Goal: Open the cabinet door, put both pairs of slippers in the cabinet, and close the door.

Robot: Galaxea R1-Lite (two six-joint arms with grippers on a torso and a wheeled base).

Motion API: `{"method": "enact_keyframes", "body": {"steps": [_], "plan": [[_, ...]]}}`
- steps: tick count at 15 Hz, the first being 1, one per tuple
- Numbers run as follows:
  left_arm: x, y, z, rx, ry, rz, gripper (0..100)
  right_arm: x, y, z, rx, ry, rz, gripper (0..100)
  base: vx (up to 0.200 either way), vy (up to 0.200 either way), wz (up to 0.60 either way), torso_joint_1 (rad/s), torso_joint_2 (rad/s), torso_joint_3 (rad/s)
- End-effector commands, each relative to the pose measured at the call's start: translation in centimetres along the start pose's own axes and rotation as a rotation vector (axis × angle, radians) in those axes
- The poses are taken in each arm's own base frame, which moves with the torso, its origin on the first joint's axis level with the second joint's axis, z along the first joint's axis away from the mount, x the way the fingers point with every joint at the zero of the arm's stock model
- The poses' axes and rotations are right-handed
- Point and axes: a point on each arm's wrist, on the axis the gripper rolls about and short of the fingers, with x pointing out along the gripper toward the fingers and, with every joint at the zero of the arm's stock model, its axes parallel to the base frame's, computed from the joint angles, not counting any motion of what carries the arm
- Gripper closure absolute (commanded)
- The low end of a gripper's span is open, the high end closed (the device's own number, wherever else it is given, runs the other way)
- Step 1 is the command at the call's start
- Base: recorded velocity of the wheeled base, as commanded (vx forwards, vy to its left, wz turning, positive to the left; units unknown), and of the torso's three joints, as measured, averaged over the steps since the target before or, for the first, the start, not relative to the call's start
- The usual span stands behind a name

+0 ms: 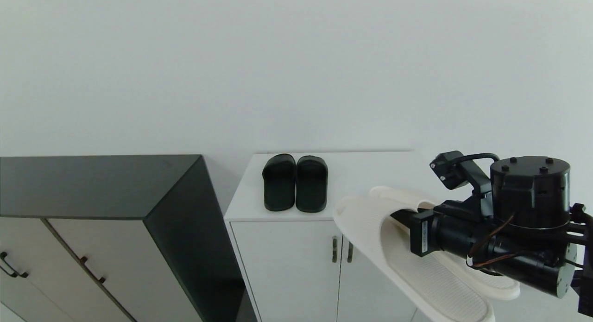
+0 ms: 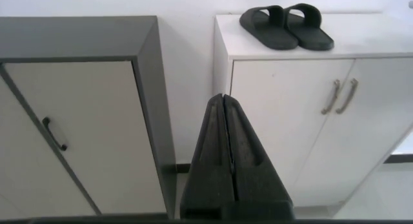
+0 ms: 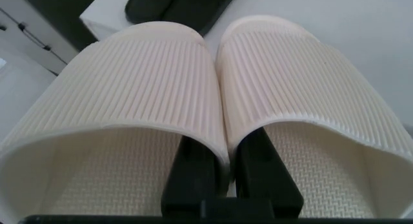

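A pair of black slippers [image 1: 295, 183] [image 2: 287, 25] lies side by side on top of the white cabinet [image 1: 370, 169] [image 2: 381, 40]. Its two doors [image 1: 287, 266] are closed, with the handles [image 1: 342, 250] [image 2: 339, 96] meeting at the middle. A pair of white ribbed slippers [image 1: 384, 238] [image 3: 213, 95] hangs in the air before the cabinet's right door. My right gripper [image 1: 407, 220] [image 3: 224, 169] is shut on them, one finger [image 3: 190, 175] in each slipper, pinching the inner walls together. My left gripper [image 2: 222, 104] is shut and holds nothing, low in front of the gap between the two cabinets.
A dark-topped cabinet [image 1: 92, 183] [image 2: 77, 37] with light doors and black handles [image 1: 90, 268] stands left of the white one, with a narrow gap between them. A plain white wall [image 1: 296, 72] rises behind both.
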Motion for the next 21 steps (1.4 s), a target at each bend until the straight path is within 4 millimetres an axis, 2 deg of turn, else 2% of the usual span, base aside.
{"method": "enact_keyframes", "body": {"steps": [1, 3, 16, 21], "plan": [[0.0, 0.0, 0.0, -0.001, 0.000, 0.001, 100, 0.0, 0.0, -0.2, -0.003, 0.008, 0.000, 100, 0.000, 0.000, 0.00, 0.000, 0.00, 0.000], [0.0, 0.0, 0.0, 0.004, 0.000, -0.001, 100, 0.2, -0.1, -0.8, -0.048, 0.027, -0.008, 100, 0.000, 0.000, 0.00, 0.000, 0.00, 0.000], [0.0, 0.0, 0.0, -0.002, 0.000, -0.001, 100, -0.3, 0.4, -1.2, -0.060, 0.032, 0.021, 100, 0.000, 0.000, 0.00, 0.000, 0.00, 0.000], [0.0, 0.0, 0.0, 0.004, 0.000, 0.001, 100, -0.3, 0.5, -1.3, -0.062, 0.035, 0.023, 100, 0.000, 0.000, 0.00, -0.138, 0.33, 0.181]]}}
